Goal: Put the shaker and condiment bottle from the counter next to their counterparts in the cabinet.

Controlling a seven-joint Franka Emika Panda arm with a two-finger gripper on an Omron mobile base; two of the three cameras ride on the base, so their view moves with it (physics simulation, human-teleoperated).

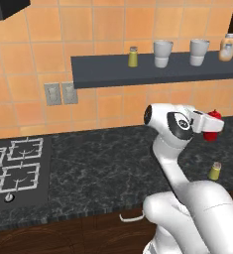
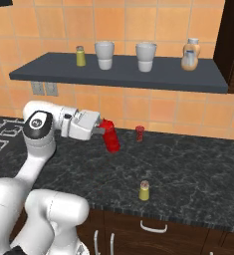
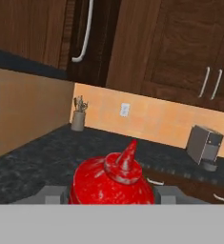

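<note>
My gripper (image 2: 100, 129) is shut on the red condiment bottle (image 2: 110, 138), which it holds tilted in the air above the black counter (image 2: 198, 164). From the left base view the bottle (image 1: 213, 124) sticks out past the gripper (image 1: 206, 123). In the hand view the bottle's cap (image 3: 114, 178) rises between the fingertips. The olive-yellow shaker (image 2: 144, 191) stands upright near the counter's front edge, also seen as shaker (image 1: 214, 171). On the dark shelf (image 2: 118, 73) stand the twin shaker (image 2: 80, 56) at the left and the tan-orange bottle (image 2: 189, 55) at the right.
Two white cups (image 2: 104, 55) (image 2: 146, 57) stand on the shelf between the counterparts. A tiny red cup (image 2: 139, 133) sits by the backsplash. A stove (image 1: 14, 168) lies at the counter's left. The hand view shows a utensil holder (image 3: 78, 114) and a coffee machine.
</note>
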